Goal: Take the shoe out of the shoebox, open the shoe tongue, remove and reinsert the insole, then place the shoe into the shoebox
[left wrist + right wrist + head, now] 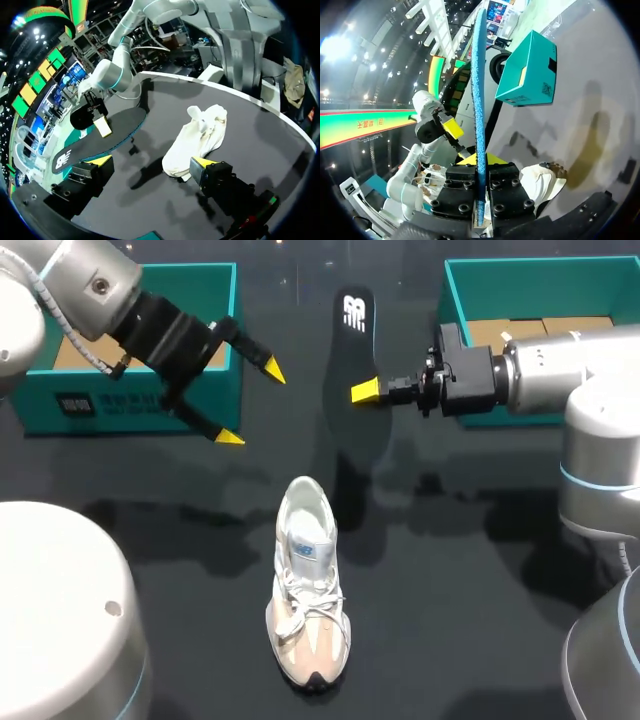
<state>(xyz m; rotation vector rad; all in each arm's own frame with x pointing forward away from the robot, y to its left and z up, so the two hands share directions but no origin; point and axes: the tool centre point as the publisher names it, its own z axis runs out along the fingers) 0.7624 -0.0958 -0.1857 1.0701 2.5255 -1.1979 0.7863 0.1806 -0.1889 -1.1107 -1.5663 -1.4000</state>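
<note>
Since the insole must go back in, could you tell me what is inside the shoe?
The shoe looks pale and empty at its heel opening; the insole is outside, in the right tool. The toe end is hidden under tongue and laces.

The shoe [308, 585] lies on the table [470, 570], near its middle. Behind it, the right gripper [365, 390] clamps the insole [352, 390]. The left gripper [251, 403] hangs left of the insole, before the left box [140, 400]. The right box [470, 300] stands far right.
</note>
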